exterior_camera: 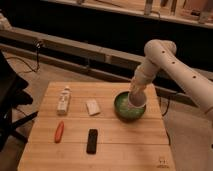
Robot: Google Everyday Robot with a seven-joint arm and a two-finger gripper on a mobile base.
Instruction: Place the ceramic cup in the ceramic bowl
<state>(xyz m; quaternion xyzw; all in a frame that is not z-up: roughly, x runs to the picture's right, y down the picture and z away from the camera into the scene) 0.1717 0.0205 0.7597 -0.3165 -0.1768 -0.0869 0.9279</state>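
One ceramic cup (137, 101), gripper (135, 95) over one ceramic bowl (120, 110).

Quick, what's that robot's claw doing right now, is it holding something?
Gripper: down over the green ceramic bowl, at the white ceramic cup; whether it grips the cup cannot be told.

i can read no text, label, brand or number anywhere, not even on the small mark at the wooden table's (100, 145) near edge, while my gripper (136, 104) hangs over the ceramic bowl (121, 111).
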